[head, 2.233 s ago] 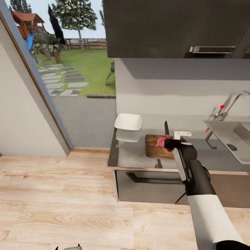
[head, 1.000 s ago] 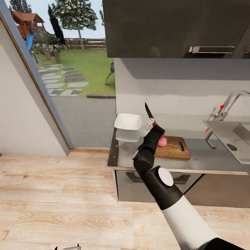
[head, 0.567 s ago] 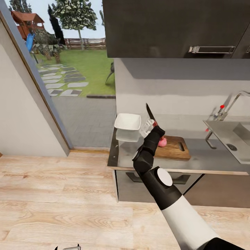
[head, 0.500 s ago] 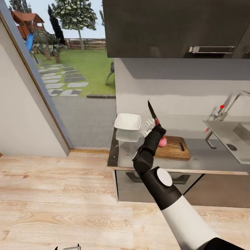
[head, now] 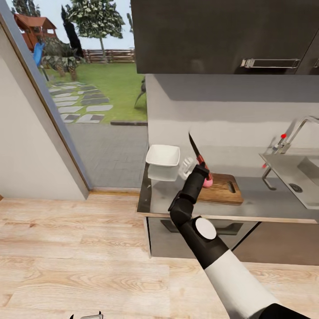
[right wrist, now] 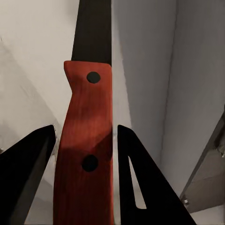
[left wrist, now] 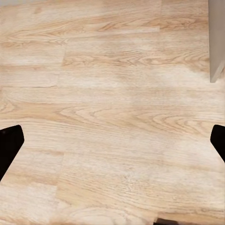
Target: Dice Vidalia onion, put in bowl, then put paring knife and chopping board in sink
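Right fingers (right wrist: 82,154) clamp paring knife (right wrist: 89,140) — blade upward

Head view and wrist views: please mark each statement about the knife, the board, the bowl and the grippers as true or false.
1. The right gripper holds the paring knife by its red handle, blade pointing up. True.
2. The chopping board lies in the sink. False: it lies on the countertop, beside the sink.
3. The bowl holds diced onion. False: the white bowl looks empty.
4. A pink piece lies on the chopping board. True.
5. The left gripper is shut on the bowl. False: its fingers are wide apart over wood floor.
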